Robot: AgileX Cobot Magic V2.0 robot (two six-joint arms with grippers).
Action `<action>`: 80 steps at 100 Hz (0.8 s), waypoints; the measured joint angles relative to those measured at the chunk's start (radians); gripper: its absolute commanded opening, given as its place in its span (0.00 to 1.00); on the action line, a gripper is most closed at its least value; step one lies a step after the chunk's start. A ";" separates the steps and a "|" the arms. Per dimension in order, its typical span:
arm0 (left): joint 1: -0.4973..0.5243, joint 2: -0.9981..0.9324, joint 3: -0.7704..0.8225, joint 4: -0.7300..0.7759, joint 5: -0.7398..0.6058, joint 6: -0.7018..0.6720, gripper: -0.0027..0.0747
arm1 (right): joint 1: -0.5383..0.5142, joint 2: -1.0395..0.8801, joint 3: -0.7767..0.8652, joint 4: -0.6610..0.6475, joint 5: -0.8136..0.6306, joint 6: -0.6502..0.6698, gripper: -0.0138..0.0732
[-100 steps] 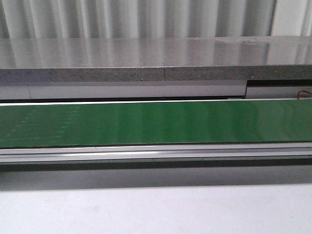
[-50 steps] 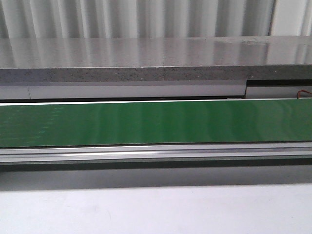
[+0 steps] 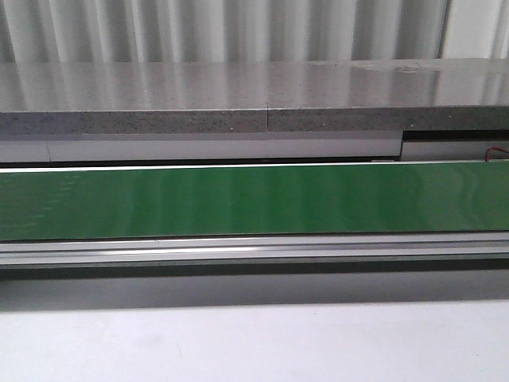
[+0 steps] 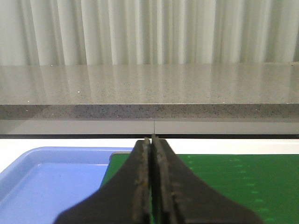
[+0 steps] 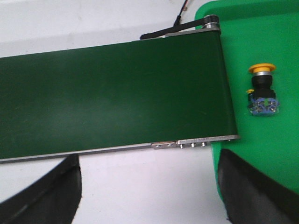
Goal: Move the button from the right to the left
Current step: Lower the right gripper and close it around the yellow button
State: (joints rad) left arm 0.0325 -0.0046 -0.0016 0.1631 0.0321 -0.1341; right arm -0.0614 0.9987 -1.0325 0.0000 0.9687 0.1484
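Front view is showing no arm at all: nearest is lying a pale surface (image 3: 254, 346), then a metal rail (image 3: 254, 251), then the green belt (image 3: 254, 200) running the full width, and beyond it a grey speckled counter (image 3: 238, 99) backed by a ribbed white wall (image 3: 238, 28).

Seen from the left wrist, the left gripper (image 4: 152, 186) is sitting with its jaws clenched together, nothing between them. Just past them a blue tray (image 4: 42, 182) is lying beside the belt's end, with the counter and wall behind.

Seen from the right wrist, the right gripper (image 5: 149, 191) is hanging with its jaws spread wide and released, the two dark fingers (image 5: 254, 191) showing only at the frame corners. Between and beyond them the belt is ending at a metal roller bar. Beside that end a green tray (image 5: 280, 42) is holding the button (image 5: 262, 91), which seems to be lying on its side, yellow cap away from the blue block. It is well apart from the fingers and untouched.
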 measured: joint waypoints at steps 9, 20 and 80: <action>0.000 0.000 0.000 0.000 0.000 0.000 0.01 | -0.039 0.085 -0.034 -0.010 -0.002 -0.005 0.84; 0.000 0.000 0.000 0.000 0.000 0.000 0.01 | -0.118 0.163 -0.048 -0.014 -0.024 -0.032 0.84; 0.000 0.000 0.000 0.000 0.000 0.000 0.01 | -0.457 0.551 -0.110 0.081 -0.183 -0.267 0.84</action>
State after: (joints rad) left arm 0.0325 -0.0046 -0.0016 0.1631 0.0321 -0.1341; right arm -0.5179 1.5499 -1.1429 0.0810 0.7854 -0.1183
